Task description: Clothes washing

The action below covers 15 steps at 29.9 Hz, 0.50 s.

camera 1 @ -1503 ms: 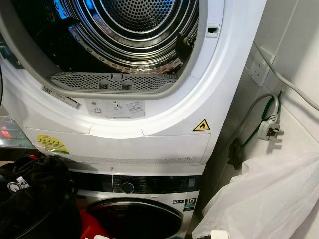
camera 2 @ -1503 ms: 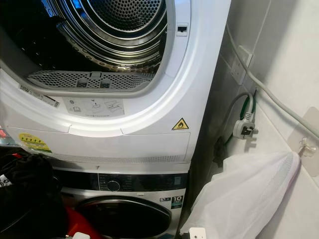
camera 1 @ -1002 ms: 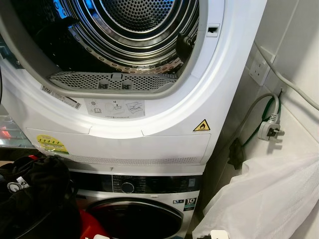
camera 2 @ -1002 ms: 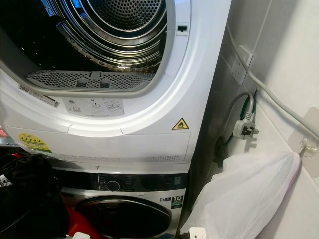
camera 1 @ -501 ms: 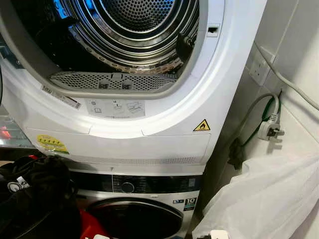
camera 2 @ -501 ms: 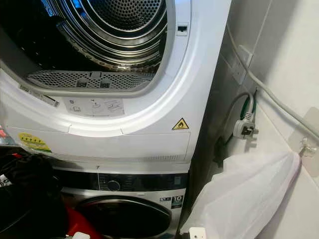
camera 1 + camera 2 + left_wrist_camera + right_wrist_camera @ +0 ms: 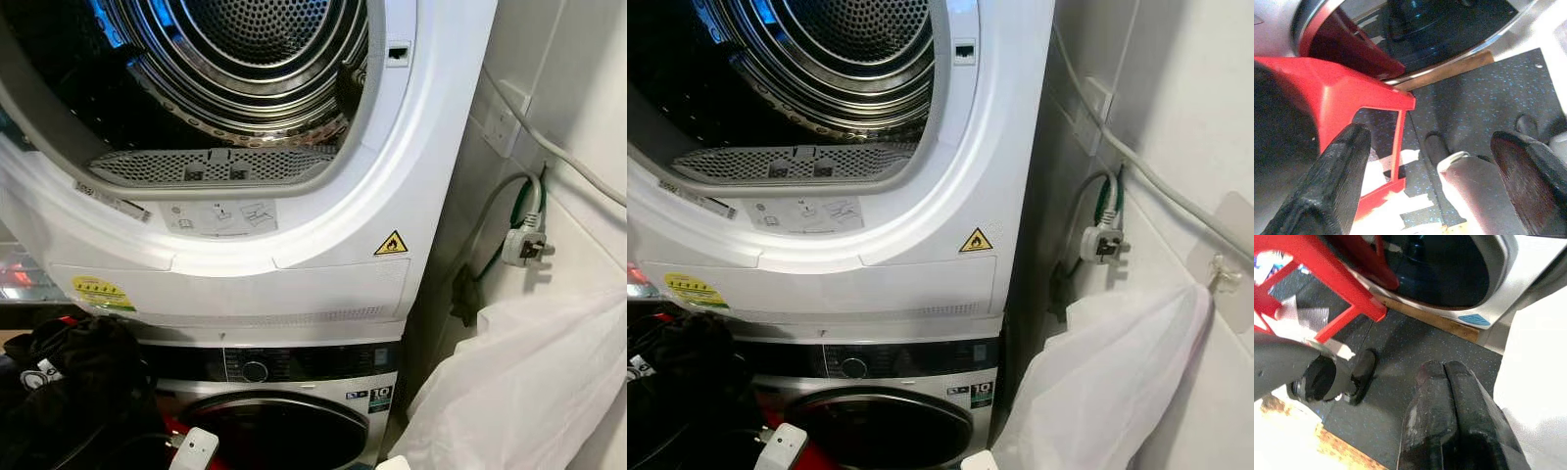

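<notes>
Shifted since the earlier frame: your head view and both grippers, slightly. Black crumpled clothes point(image 7: 69, 392) lie heaped on the red plastic stool point(image 7: 1352, 98), beside the dark round washer door point(image 7: 279, 431) below the open white dryer point(image 7: 245, 137). Left gripper point(image 7: 1430, 166): fingers wide apart, empty, low beside the stool. Right gripper point(image 7: 1447, 416): fingers pressed together, empty. Clothes likely soft, light; pinch a thick fold.

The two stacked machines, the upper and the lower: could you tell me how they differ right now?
The upper machine has its door open, baring a perforated steel drum; the lower machine has its dark glass door shut. The upper is white-fronted with a yellow warning sticker; the lower has a dark control panel with a dial. Both load from the front.
</notes>
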{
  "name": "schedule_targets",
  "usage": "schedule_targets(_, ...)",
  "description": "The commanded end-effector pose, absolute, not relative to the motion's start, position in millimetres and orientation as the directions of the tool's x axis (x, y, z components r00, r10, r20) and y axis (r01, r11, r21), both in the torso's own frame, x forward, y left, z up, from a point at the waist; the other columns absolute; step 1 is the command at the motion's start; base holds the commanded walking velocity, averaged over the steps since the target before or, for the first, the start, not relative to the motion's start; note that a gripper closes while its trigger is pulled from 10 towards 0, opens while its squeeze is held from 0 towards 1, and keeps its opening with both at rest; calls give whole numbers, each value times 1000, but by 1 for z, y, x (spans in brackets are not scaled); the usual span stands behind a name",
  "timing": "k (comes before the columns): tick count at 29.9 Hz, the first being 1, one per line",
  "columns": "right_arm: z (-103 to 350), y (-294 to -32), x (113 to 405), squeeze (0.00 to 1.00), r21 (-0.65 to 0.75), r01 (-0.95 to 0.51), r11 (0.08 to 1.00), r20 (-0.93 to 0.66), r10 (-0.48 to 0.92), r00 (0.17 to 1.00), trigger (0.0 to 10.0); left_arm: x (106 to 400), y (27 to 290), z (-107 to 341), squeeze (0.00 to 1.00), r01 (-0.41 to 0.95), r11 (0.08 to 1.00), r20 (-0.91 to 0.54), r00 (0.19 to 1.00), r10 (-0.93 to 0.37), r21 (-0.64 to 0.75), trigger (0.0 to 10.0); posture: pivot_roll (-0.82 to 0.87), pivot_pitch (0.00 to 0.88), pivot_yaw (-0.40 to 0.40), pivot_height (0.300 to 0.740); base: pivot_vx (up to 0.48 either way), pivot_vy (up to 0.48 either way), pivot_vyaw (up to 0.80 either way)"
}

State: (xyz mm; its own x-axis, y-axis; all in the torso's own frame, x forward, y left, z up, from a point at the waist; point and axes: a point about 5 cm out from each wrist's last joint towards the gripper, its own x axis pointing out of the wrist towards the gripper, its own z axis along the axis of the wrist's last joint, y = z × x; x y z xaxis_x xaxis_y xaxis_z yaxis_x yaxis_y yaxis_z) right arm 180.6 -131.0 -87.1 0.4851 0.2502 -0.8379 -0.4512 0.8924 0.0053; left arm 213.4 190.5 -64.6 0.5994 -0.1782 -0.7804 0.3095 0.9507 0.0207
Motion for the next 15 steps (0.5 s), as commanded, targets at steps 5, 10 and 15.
schedule_targets(5, -88, -136, 180, 0, -38, -479, 877, -845, 228, 483, 10000, 220, 183, -61, 0, 345, 939, -759, 612, -223, 3, 10000, 1, 0, 40, 740, 0, 0, 0)
schedule_targets(10, -88, -138, 180, 0, -29, -483, 875, -847, 235, 477, 10000, 245, 164, -39, 0, 457, 889, -609, 696, -381, -33, 10000, -3, 0, 47, 740, 0, 0, 0)
schedule_targets(15, -90, -135, 173, 0, -9, -479, 878, -852, 244, 464, 10000, 227, 168, -37, 0, 542, 838, -535, 690, -488, -65, 10000, -39, 0, 80, 740, 0, 0, 0)
